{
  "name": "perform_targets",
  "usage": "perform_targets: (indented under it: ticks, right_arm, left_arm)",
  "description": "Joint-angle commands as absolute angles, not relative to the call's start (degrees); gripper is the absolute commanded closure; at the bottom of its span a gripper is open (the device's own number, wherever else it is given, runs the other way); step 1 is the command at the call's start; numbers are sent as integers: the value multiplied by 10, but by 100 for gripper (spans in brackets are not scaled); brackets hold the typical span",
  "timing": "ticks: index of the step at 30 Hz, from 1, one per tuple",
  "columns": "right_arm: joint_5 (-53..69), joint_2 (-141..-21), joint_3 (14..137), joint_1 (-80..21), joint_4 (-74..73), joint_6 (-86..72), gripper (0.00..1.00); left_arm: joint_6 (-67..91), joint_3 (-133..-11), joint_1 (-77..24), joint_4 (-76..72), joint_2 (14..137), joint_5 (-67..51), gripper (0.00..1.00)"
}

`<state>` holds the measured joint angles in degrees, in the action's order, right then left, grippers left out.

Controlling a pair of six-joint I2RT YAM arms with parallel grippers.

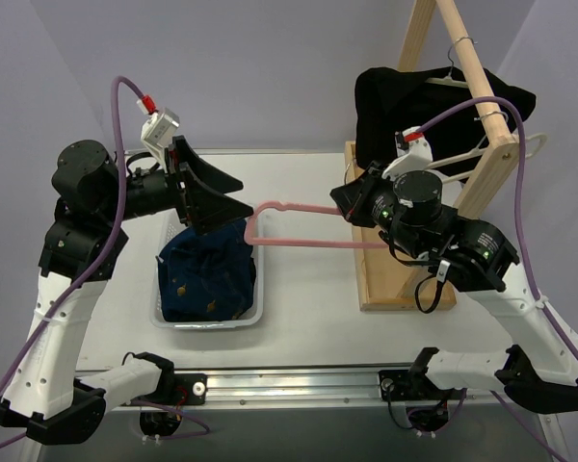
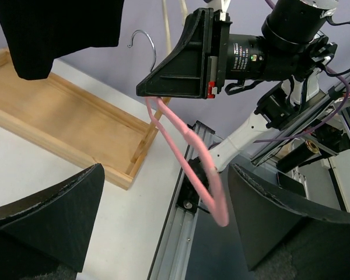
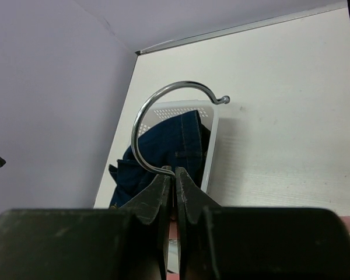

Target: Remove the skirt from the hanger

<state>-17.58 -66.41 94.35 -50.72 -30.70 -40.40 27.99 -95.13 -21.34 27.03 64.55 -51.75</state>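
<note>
The white basket [image 1: 208,322], lower left, holds a blue denim garment [image 1: 207,274]. A black garment hangs on the cream hanger [image 1: 450,81], upper right. The right wrist view shows the right gripper [image 3: 174,175] clamped on the metal hook [image 3: 185,83] of the pink hanger [image 1: 308,242]. The left gripper [image 1: 233,194] gapes empty.

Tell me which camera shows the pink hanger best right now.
Top external: the pink hanger shows nearly whole, spanning from the right pincer toward the left pincer. Left wrist catches a blurred stretch of it; right wrist shows its metal hook and bits of its pink body.

the white bench [image 1: 308,298] carries a white perforated basket [image 1: 207,325] at lower left and a wooden rack base [image 1: 376,286] at right.
</note>
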Motion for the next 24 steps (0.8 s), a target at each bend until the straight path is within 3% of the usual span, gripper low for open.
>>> perform_targets:
  ticks: [1, 17, 19, 20, 21, 22, 23, 24]
  right_arm:
    - [-192, -667, 956, -510, -294, -398, 100]
    - [-194, -716, 1005, -510, -287, -392, 100]
    - [-192, -719, 1006, -510, -285, -393, 100]
    - [-189, -718, 1007, -510, -284, -393, 100]
    - [-188, -718, 1007, -510, -284, -393, 100]
    - [-186, -716, 1008, -509, -284, -393, 99]
    - [-182, -715, 1014, -510, -286, -391, 88]
    - [-179, -713, 1019, -509, -287, -389, 55]
  left_arm:
    - [285, -968, -218, 258, 641, -538, 5]
    - [222, -954, -251, 353, 642, -507, 3]
    - [214, -958, -262, 363, 648, -499, 19]
    - [199, -973, -265, 386, 656, -484, 63]
    - [191, -983, -269, 397, 662, -467, 94]
    - [182, -993, -276, 409, 664, -448, 97]
    - [167, -1006, -279, 415, 671, -428, 98]
    - [164, -1013, -282, 415, 675, -417, 98]
